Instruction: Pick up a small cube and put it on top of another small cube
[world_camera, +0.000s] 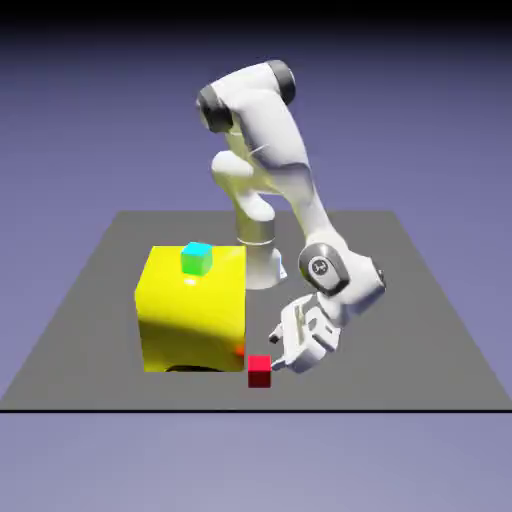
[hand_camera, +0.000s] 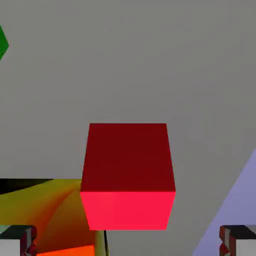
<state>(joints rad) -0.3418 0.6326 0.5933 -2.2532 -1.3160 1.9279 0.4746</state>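
Note:
A small red cube (world_camera: 260, 370) lies on the grey table near its front edge, just off the lower right corner of a big yellow block (world_camera: 192, 310). On top of that block sits a small cyan-green cube (world_camera: 196, 258). My gripper (world_camera: 277, 352) hangs tilted close to the red cube's right side. In the hand view the red cube (hand_camera: 128, 175) fills the middle, and my gripper (hand_camera: 128, 244) is open, its fingertips (hand_camera: 17, 241) wide apart at the bottom corners and clear of the cube.
The yellow block (hand_camera: 40, 210) shows at the hand view's lower left, close to the red cube. A green sliver (hand_camera: 2, 45) peeks in at that view's left edge. The table's front edge (world_camera: 250, 408) runs just below the red cube.

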